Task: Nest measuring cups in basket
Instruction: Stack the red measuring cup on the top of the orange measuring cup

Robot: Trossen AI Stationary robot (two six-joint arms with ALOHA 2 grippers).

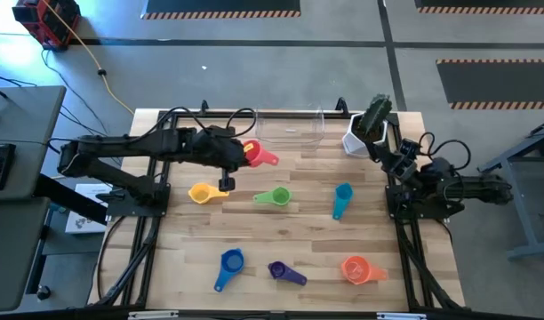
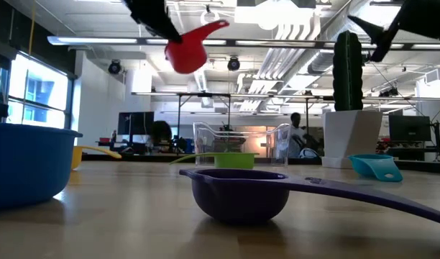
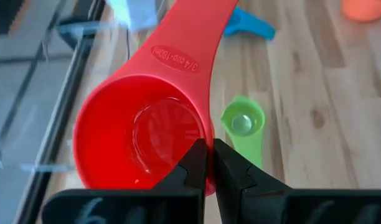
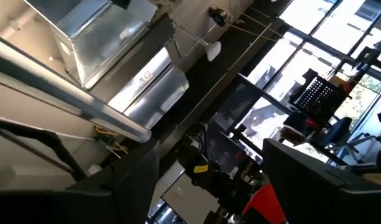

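so nearest the bottom edge of the high view you've got three cups in a row on the wooden table (image 1: pixel 183 249): the blue cup (image 1: pixel 230 261) at lower left, the purple cup (image 1: pixel 279 269) in the middle and the orange cup (image 1: pixel 356 268) at lower right, all well apart from each other. in the low view the purple one sits front and centre with its handle running off to the right, and the blue one fills the left edge. further up, around mid frame, the yellow cup (image 1: pixel 201 193), the green cup (image 1: pixel 276 197) and the teal cup (image 1: pixel 343 193) lie in a loose line left to right. just above the yellow one, the left gripper (image 1: pixel 235 158) is clamped on the rim of the red cup (image 1: pixel 253 154), fingers pinched tight on the wall in the left wrist view, and the low view shows that cup lifted well clear of the table, near the top of the frame, handle tilted upward. the clear basket (image 1: pixel 290 129) sits at the top centre edge of the table, just above and right of the held cup in the high view. the white pot with the cactus (image 1: pixel 368 124) is at the top right corner. the right gripper (image 1: pixel 398 158) is moving by the right side near that pot, its fingers spread apart in its wrist view.
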